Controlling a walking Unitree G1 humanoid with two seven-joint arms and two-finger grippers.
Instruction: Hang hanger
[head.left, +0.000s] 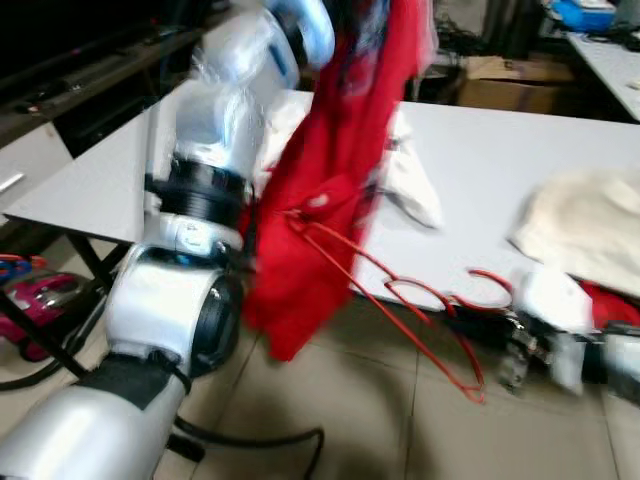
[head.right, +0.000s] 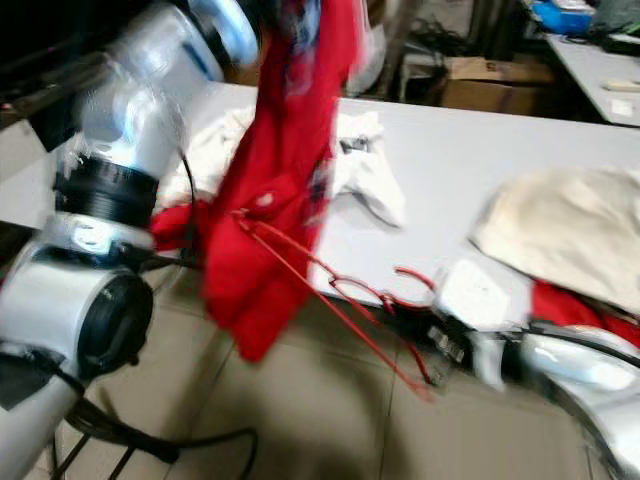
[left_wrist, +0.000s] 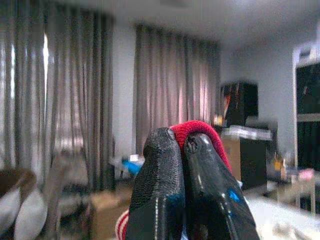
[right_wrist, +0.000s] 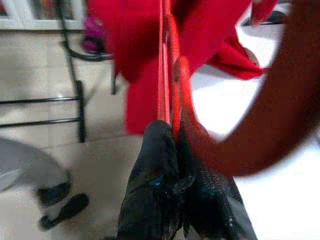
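The robot's left arm was raised on the left of the scene, its left gripper with both black fingers pressed together on a fold of a red garment, which hung down from it in front of the near edge of a grey table. Low on the right, the right gripper was pinched tight on the wire of a red hanger, held just off the table's near edge over the tiled floor, with the hanger's far end reaching into the hanging cloth. On the table behind the garment lay a white garment, and to the right a cream heap of cloth with more red cloth beside it. A cardboard box stood beyond the table. Motion blur softened the finer details.
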